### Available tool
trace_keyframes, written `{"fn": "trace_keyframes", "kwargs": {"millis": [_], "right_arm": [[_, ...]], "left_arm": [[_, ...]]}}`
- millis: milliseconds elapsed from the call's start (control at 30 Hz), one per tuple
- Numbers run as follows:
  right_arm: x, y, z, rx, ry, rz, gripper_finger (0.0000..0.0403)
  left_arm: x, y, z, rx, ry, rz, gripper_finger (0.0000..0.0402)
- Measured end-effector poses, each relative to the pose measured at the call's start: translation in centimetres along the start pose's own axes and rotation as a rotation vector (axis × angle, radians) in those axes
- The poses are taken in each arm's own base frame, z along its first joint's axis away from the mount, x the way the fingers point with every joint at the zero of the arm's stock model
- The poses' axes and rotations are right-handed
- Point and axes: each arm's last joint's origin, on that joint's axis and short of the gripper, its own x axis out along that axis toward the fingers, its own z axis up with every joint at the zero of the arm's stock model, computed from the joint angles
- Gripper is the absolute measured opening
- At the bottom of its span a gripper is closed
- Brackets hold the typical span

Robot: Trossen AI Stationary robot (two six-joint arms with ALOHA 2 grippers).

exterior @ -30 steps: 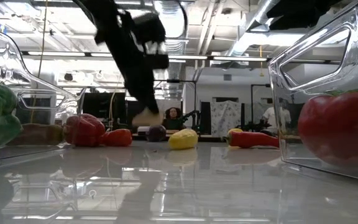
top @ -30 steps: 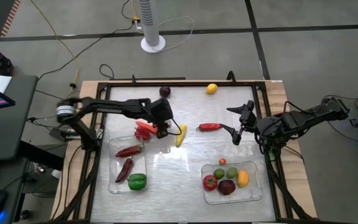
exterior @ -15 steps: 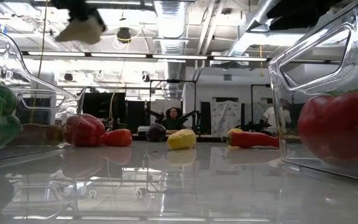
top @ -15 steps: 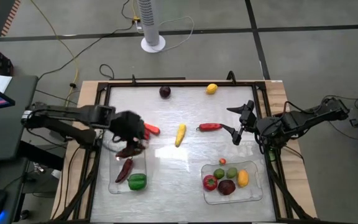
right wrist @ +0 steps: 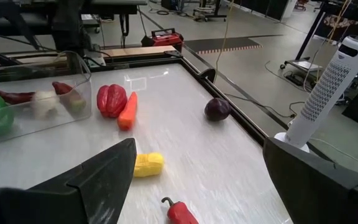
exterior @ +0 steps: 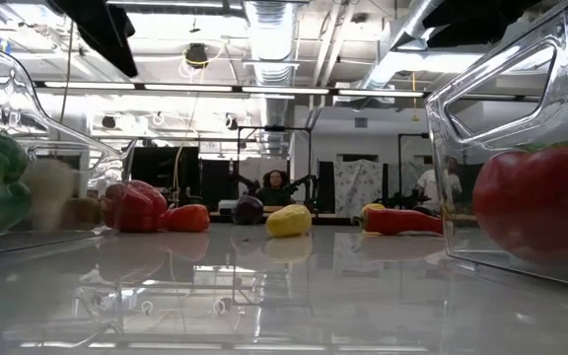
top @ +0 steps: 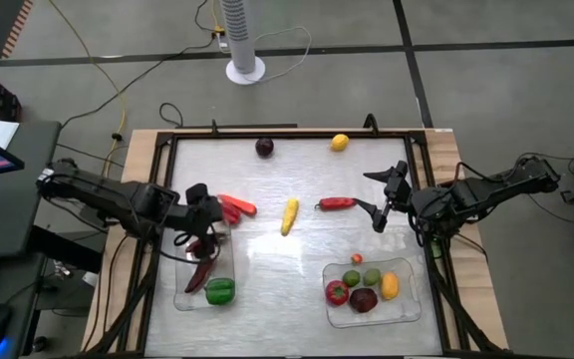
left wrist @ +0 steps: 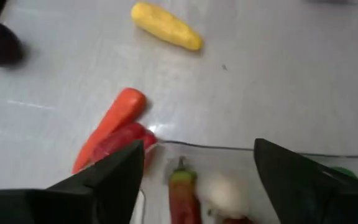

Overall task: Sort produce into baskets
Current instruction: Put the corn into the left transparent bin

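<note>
1. Hovered, left gripper [top: 199, 221], fingers spread and empty, over the far end of the left basket [top: 182, 296]; white garlic-like piece [left wrist: 219, 190] lying inside among the peppers.
2. Waited at the right edge, right gripper [top: 382, 198], fingers spread wide, near the red chili [top: 337, 203].
3. Left loose on the table: carrot [left wrist: 110, 124] touching red pepper [left wrist: 120, 142], just outside the basket wall.
4. Risked clipping that wall or nudging the carrot aside on any low reach for the pair.
</note>
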Motion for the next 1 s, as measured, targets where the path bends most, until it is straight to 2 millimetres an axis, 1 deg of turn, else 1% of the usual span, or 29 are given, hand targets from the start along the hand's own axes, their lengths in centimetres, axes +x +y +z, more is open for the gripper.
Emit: {"fn": "trace_keyframes", "kwargs": {"millis": [67,167,300,467,633,733,833,933,1000], "right_arm": [[0.0,0.0,0.0,0.0,0.0,0.0,0.0379],[0.0,0.0,0.0,0.003,-0.002,0.0,0.0379],[0.0,0.0,0.1,0.006,-0.005,0.0,0.0379],[0.0,0.0,0.1,0.005,-0.005,0.0,0.0379],[0.0,0.0,0.0,-0.001,0.001,-0.001,0.0379],[0.0,0.0,0.0,-0.002,0.002,-0.001,0.0379],[0.0,0.0,0.0,-0.004,0.003,-0.001,0.0379],[0.0,0.0,-0.1,-0.007,0.006,-0.002,0.0379],[0.1,0.0,-0.3,-0.009,0.008,-0.002,0.0379]], "left_arm": [[0.6,0.4,0.4,-0.009,0.004,0.035,0.0301],[2.3,0.9,1.5,-0.055,-0.003,0.089,0.0304],[6.3,0.5,3.3,-0.027,0.023,0.058,0.0296],[11.9,0.0,5.9,-0.016,-0.027,0.07,0.0293],[16.0,0.3,9.2,-0.054,-0.06,0.105,0.0293],[18.4,1.0,10.4,-0.091,-0.051,0.143,0.0293],[20.9,1.9,10.9,-0.106,-0.022,0.133,0.0293],[23.3,3.0,10.2,-0.092,0.066,0.133,0.0293],[24.3,3.8,9.8,-0.109,0.101,0.129,0.0293]]}}
